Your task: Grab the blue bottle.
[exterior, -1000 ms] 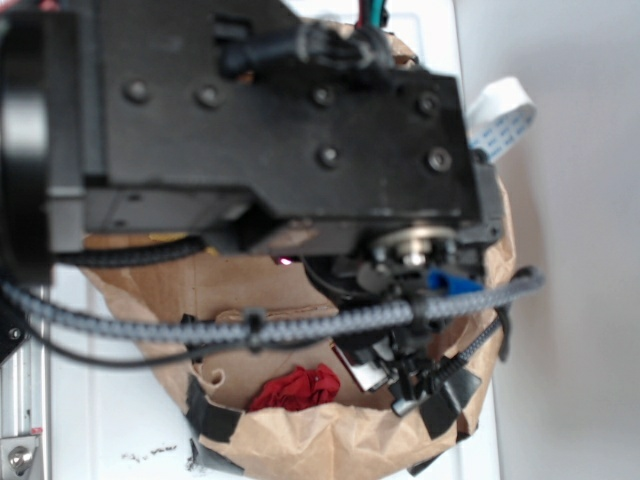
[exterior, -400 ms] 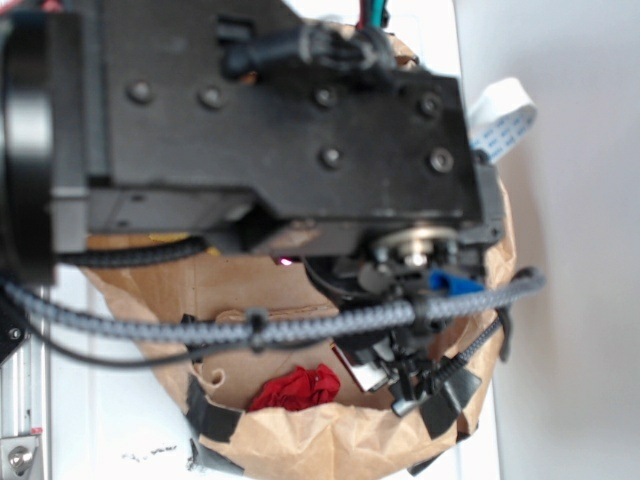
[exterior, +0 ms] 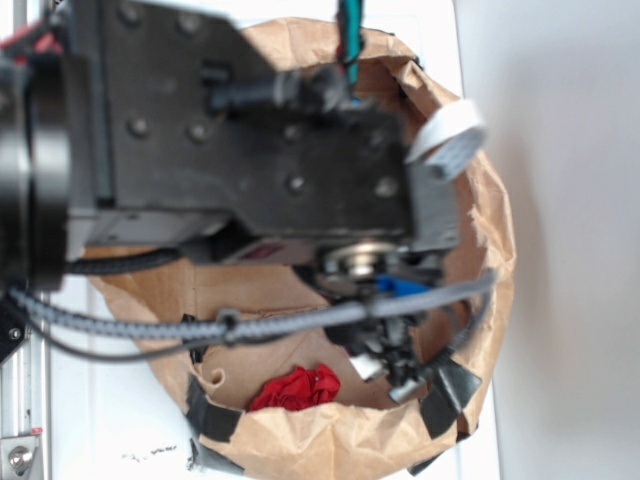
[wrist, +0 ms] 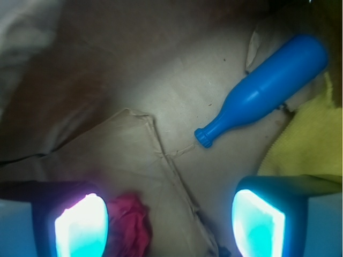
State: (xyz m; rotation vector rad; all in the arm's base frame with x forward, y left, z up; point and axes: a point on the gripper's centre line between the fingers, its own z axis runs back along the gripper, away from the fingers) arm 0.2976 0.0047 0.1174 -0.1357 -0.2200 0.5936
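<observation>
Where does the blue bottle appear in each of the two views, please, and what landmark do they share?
Exterior: only a small piece of the blue bottle shows, near the top of the bag, just above the black arm and mostly hidden by it.
Wrist: the whole bottle lies at upper right, its neck pointing down-left, beside the yellow cloth.
Shared landmark: the red cloth, low in the brown paper bag in the exterior view and at bottom left in the wrist view.
</observation>
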